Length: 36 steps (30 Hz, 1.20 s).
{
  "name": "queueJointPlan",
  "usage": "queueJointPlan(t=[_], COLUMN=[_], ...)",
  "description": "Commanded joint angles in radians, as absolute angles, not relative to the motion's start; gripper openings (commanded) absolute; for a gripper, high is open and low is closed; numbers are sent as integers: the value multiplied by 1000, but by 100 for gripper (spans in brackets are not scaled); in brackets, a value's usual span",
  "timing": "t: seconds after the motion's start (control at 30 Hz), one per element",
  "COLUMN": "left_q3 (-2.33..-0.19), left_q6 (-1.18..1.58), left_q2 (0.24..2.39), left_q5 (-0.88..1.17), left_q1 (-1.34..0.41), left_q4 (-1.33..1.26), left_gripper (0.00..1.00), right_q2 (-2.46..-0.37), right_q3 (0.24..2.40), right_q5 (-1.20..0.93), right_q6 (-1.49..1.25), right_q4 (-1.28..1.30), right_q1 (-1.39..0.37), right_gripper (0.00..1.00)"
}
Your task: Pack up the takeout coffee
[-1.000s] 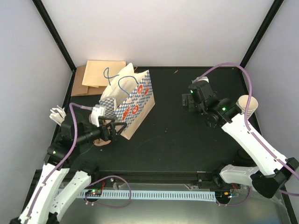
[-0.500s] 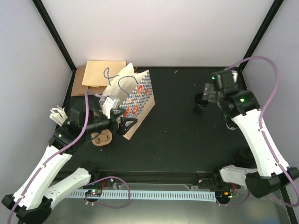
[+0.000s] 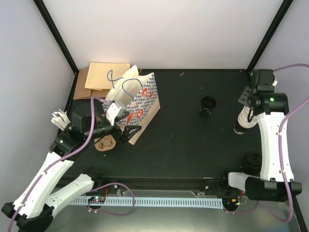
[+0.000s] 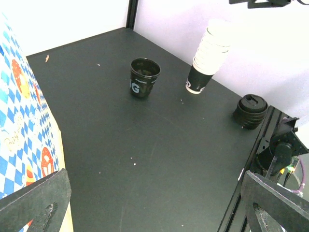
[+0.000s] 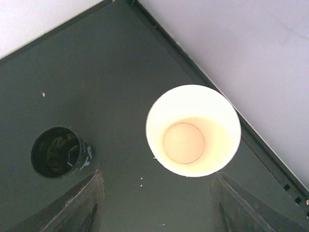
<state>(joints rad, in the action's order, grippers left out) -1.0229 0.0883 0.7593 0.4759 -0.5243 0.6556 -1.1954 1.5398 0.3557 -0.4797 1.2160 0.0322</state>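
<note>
Two claws, and both of yours stand spread. Your right claw (image 5: 157, 176) hangs over the tall stack of nested cream paper cups (image 4: 208, 50) at the right edge of the black table (image 3: 183, 145). Its fingers are parted on either side and touch nothing that you can see. Straight under it in the right wrist view is the top cup of that stack, a cream-white paper cup with a rolled rim (image 5: 193, 130). It sits seated on the stack, mouth up and empty. The lowest cup of the stack is black.

Left of the stack and a little farther back, apart from it, stands a single black paper cup with white print (image 4: 144, 77), upright and open-topped. On the near side of the stack, by the same right edge, sits a short pile of round black plastic lids (image 4: 251, 110).

Your left claw (image 4: 154, 173) is opened wide and holds nothing. It sits high over the table, just beside the near right corner of the standing blue-checked paper bag with red marks (image 3: 140, 104) on the left side. Whether a finger touches the bag you cannot tell. Behind the bag, in the far left corner, flat brown paper bags (image 3: 104, 76) lie on the table.
</note>
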Motion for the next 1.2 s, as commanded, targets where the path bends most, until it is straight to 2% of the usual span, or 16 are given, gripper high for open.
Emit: queueJointPlan(t=[0.0,0.2,0.4,0.6,0.93,1.07,1.17], left_q3=[-989,-928,-898,-895,-893,-901,-908], left_q6=[41,46,46,47,49,41,42], left_q2=[729,685,683,680,688,689,695], left_q5=[494,513,524,533,531,517,521], left_q1=[-529,-528,-529,-529,-529,-528,-529], left_q4=[623,564,538,533,535,538,541], left_gripper=[99,99,99,99,99,99,99], right_q2=[-1291,-1362,-1444,-1467,-1506,-1511,-1511], right_q3=[1591,1612,1617,1555,1551,1541,1529], right_q5=[286,302,418,445,414,422,426], right_q6=[-498,-520,-532,-527,-524,-524,-527], right_q4=[1269,1241,1232,1181,1153,1148,1144], right_q1=[45,45,45,45,45,45,46], right_gripper=[59,52,50,48,28,28,23])
